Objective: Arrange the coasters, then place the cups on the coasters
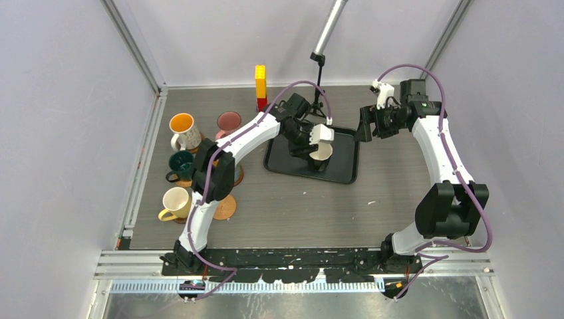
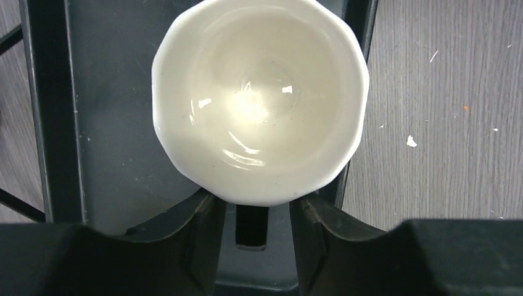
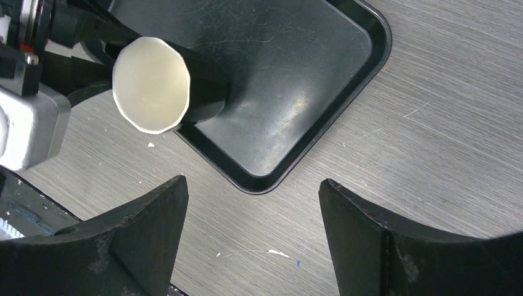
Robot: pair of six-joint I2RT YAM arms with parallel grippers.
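Observation:
A cup [image 1: 322, 152], dark outside and white inside [image 2: 259, 98], stands on the black tray [image 1: 346, 170]. My left gripper [image 1: 311, 141] comes at it from the left. Its fingers [image 2: 197, 246] flank the dark handle [image 2: 251, 225] below the rim, with a small gap on each side. The same cup [image 3: 151, 85] shows in the right wrist view. My right gripper [image 1: 364, 130] hovers open and holds nothing [image 3: 253, 240], over bare table by the tray's corner [image 3: 265, 182]. At the left stand a patterned cup with an orange inside [image 1: 183, 127], a pink cup [image 1: 229, 121], a dark teal cup [image 1: 181, 163] and a cream-yellow cup [image 1: 175, 203]. A brown coaster [image 1: 225, 208] lies beside the left arm.
A yellow-and-red toy brick tower [image 1: 261, 86] stands at the back behind the tray. A thin black stand [image 1: 320, 83] rises just behind the tray. White walls close the table in on three sides. The left arm's links hide part of the cluster of cups and coasters.

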